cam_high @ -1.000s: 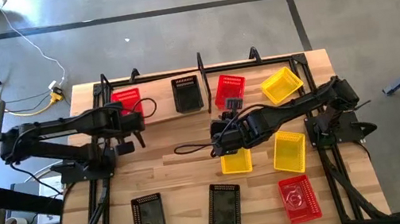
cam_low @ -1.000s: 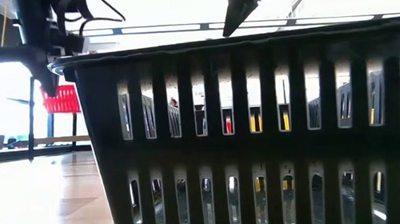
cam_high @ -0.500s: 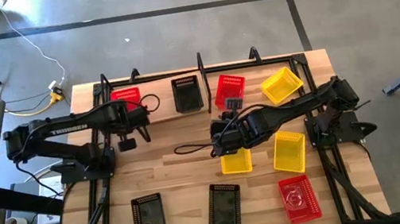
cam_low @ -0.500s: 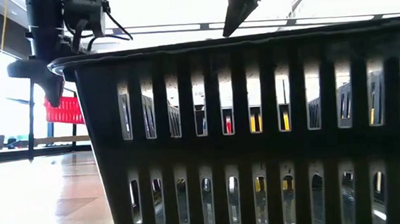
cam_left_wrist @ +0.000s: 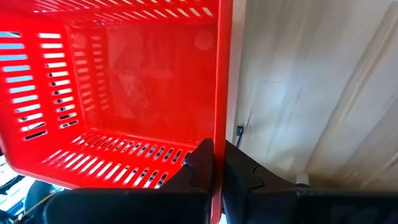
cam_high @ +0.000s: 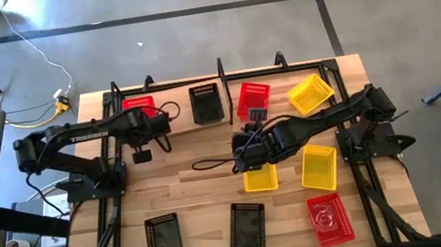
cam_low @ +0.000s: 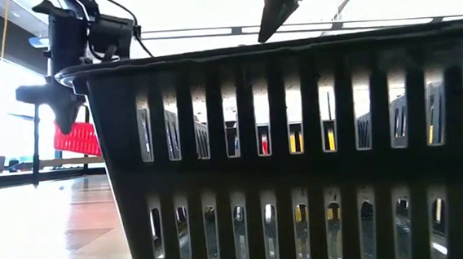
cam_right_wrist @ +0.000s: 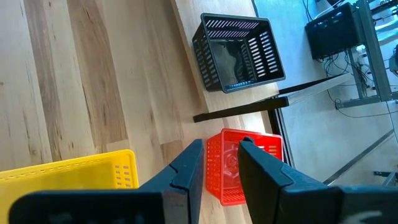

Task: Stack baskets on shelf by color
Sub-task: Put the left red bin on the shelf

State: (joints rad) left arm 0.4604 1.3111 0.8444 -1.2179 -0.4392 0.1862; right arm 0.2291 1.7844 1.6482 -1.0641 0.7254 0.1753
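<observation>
The left arm is on the move, reaching farther across the table toward the back, and its left gripper (cam_high: 148,122) now sits at the front side of the red basket (cam_high: 139,107) it carries, clamped on that basket's wall. The red basket rides along toward the back rail of the shelf (cam_high: 170,87), with more of it now hidden under the arm in the high view. In the low view the red basket (cam_low: 75,139) slides right and drops a little, ending just beside the big black basket (cam_low: 298,149) in front, and the left gripper (cam_low: 67,116) shifts right with it.
</observation>
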